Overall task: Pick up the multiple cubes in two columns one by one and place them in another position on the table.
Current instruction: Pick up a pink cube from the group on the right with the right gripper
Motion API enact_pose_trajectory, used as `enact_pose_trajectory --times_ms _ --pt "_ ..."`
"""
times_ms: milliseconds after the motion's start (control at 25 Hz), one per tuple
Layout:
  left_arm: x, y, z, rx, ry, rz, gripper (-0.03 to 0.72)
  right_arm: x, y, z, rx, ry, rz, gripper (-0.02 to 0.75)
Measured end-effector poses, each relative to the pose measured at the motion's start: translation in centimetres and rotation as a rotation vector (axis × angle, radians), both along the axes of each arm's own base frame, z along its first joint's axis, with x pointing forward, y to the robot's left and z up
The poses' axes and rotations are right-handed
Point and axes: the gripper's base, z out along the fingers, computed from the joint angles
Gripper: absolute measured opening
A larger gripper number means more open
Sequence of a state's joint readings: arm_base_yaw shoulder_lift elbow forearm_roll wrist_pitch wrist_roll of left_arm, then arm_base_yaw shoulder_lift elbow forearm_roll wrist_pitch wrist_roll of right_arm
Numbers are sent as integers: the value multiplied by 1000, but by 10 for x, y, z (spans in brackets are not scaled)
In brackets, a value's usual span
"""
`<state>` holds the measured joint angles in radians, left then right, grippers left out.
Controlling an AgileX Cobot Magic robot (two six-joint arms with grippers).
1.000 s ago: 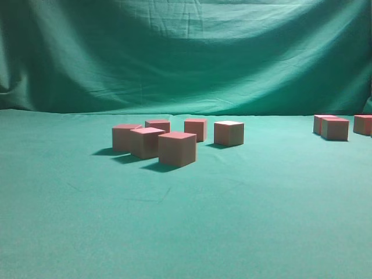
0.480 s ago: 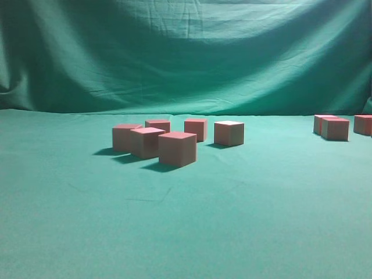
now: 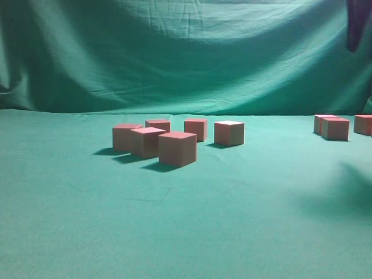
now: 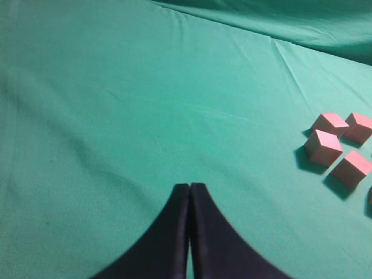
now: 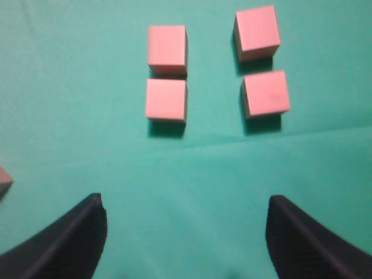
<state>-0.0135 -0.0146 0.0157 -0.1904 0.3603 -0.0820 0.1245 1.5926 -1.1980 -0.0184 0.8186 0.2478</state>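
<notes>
My right claw (image 5: 186,232) stands wide and empty above the desk (image 3: 186,232), its two black tips spread well apart with bare green cloth between them. I judge that spread is kept so a block can pass between the tips without being nudged. Ahead of it, four blocks (image 5: 167,99) remain in two columns of two, each pair nearly touching front to back and the columns well apart; that gap should leave room for one tip on either side of a single block. In the side view these sit far right (image 3: 335,128), with only a dark part of my arm (image 3: 354,23) showing at the top right corner.

My left claw (image 4: 189,232) is pressed closed, holding nothing, parked over bare cloth to the left of the loose group (image 4: 324,147), clear of the work.

That group of six blocks (image 3: 177,148) lies scattered near centre, apparently the set-down spot. A corner of another block (image 5: 4,180) shows at the left edge of the right wrist view.
</notes>
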Motion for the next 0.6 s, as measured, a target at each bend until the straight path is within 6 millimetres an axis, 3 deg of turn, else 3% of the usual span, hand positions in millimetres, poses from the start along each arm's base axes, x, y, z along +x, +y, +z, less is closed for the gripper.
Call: enact_pose_trajectory --times_ms 240,480,520,600 --pt "0 0 0 0 0 0 0 48 7 -7 6 88 -6 575" --pt "0 0 0 0 0 0 0 85 20 -39 -13 222 11 575" --pt "0 0 0 0 0 0 0 90 22 -46 -21 234 17 533" --pt "0 0 0 0 0 0 0 97 29 -60 -31 257 33 522"
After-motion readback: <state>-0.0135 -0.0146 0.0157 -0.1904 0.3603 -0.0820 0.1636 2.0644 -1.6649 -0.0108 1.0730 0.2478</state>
